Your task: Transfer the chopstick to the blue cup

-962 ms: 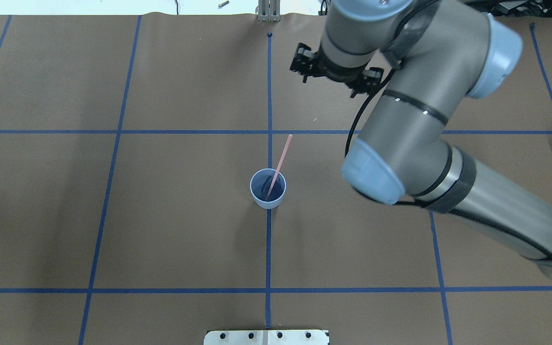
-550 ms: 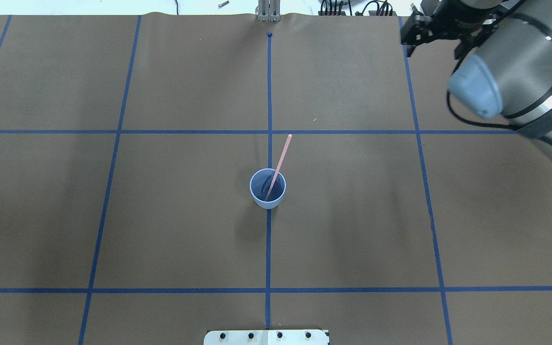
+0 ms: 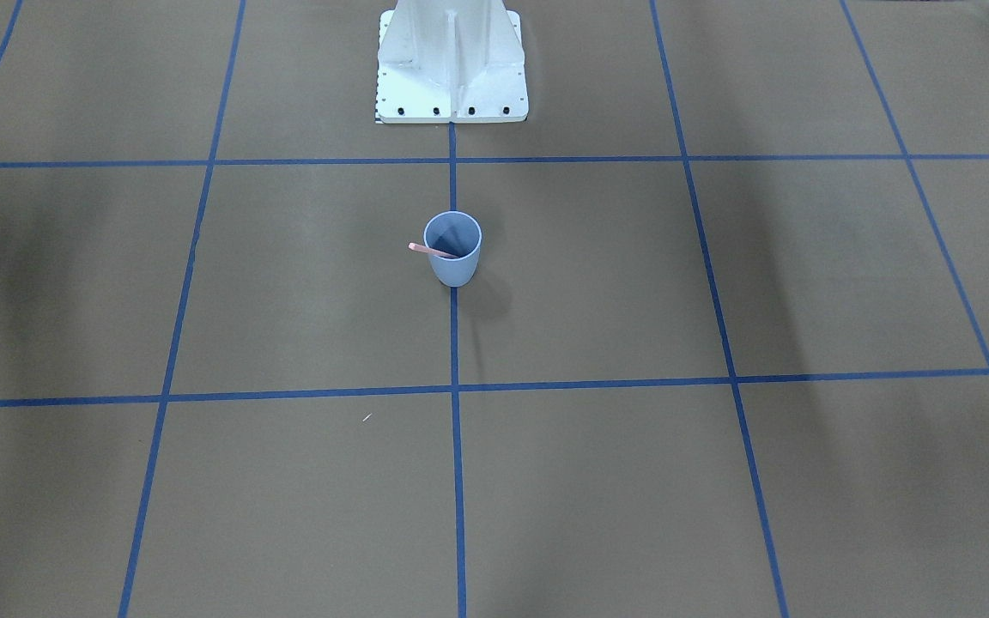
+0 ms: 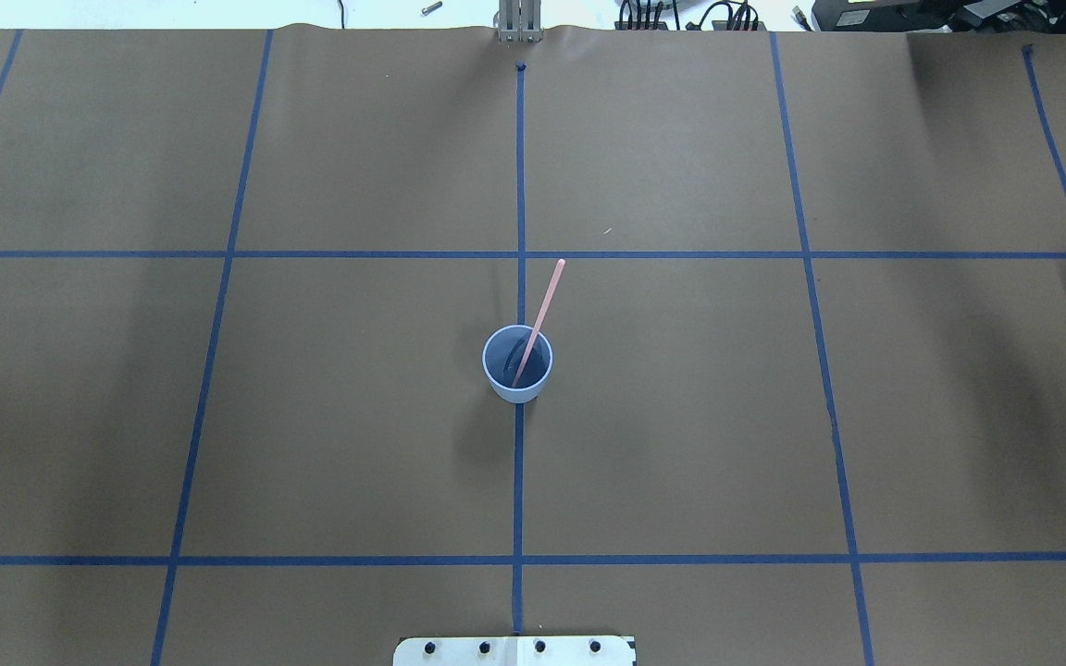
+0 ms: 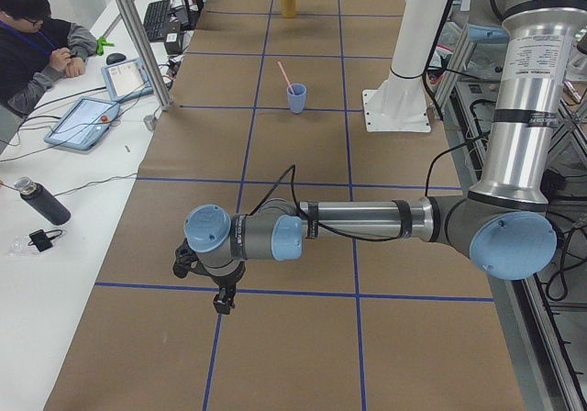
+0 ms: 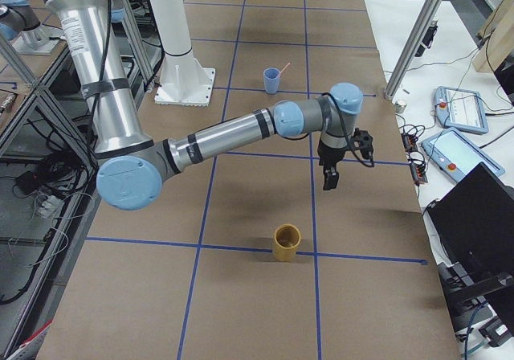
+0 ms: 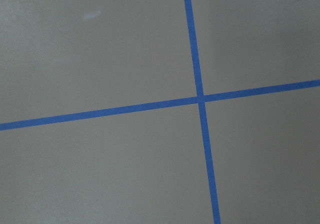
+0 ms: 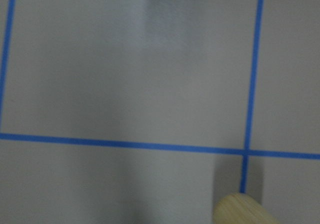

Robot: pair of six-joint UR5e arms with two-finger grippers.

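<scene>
So over the last second the right arm has swung clear off to its own side, leaving the chopstick (image 4: 540,314) on its own in the blue cup (image 4: 519,395), lower end inside, top leaning out over the rim away from the robot, mid-surface (image 4: 311,416). Looks to me like the transfer is basically done. Can't tell from the side views whether the right fingers (image 6: 330,179) or the left fingers (image 5: 223,301) are open or closed, but both are well apart from the cup.
</scene>
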